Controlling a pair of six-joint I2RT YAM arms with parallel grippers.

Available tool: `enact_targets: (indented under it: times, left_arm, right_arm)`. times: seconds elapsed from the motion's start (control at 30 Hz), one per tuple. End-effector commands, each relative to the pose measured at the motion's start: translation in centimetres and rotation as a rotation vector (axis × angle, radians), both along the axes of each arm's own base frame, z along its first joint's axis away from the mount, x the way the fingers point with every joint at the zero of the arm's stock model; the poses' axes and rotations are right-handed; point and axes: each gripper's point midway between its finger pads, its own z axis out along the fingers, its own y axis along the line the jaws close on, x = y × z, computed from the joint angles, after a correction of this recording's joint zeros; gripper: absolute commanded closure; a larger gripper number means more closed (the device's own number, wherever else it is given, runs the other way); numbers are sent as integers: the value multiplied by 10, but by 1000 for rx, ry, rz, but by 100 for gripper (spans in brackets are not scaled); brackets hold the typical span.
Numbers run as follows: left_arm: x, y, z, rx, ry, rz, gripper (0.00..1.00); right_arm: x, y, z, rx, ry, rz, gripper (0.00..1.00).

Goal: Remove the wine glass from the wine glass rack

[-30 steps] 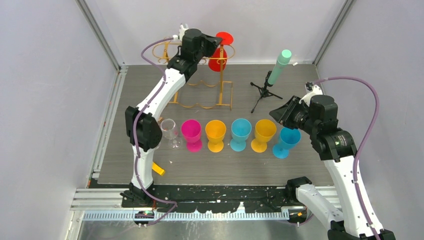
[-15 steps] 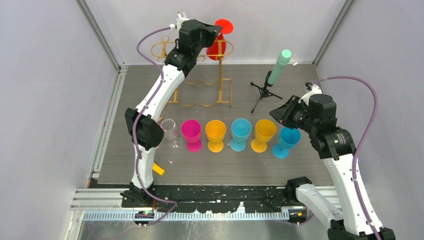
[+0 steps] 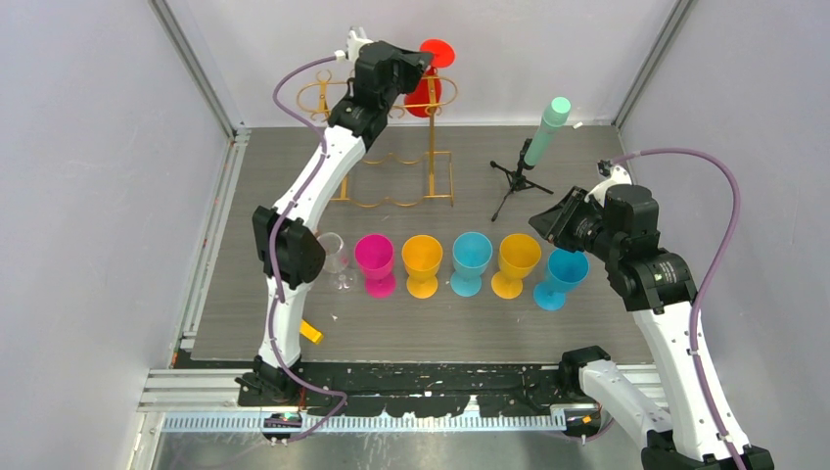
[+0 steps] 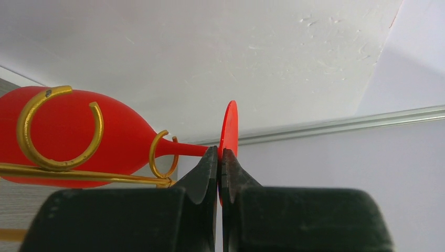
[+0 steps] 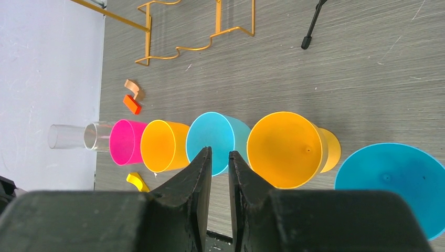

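- One red wine glass (image 4: 120, 142) of smooth plastic is at the back of the table, up on the gold wire rack (image 3: 432, 176). Its bowl lies against the oval top rail and its stem sits in a small gold loop.
- My left gripper (image 4: 220, 157) is pinched shut on the thin round foot of that glass, one finger on each face of the disc, with the foot edge-on between the tips.
- On the grey wood-grain table (image 3: 470, 328) in front of the rack stands a row of goblets, each close beside the next. From the left they are a clear glass (image 3: 333, 257), a pink goblet (image 3: 374, 257), an orange goblet (image 3: 422, 257), a light blue goblet (image 3: 472, 255), a second orange goblet (image 3: 519, 257) and a second blue goblet (image 3: 566, 269).
- A black tripod with a pale green cylinder (image 3: 544, 127) stands to the right of the rack, apart from it.
- My right gripper (image 5: 219, 155) hangs above the right end of the row. Its fingers are a narrow slit apart with nothing between them.
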Motion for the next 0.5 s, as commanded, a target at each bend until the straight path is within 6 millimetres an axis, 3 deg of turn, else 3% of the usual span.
enact_targets:
  times: [0.0,0.47]
  left_arm:
    - [5,11,33,-57,-107,27,100]
    - [24,7,31,-59,-175,28,100]
  right_arm:
    - [4,-3,15,-12,-61,-7,76]
    - [5,-3,17,-14,-64,-7,75]
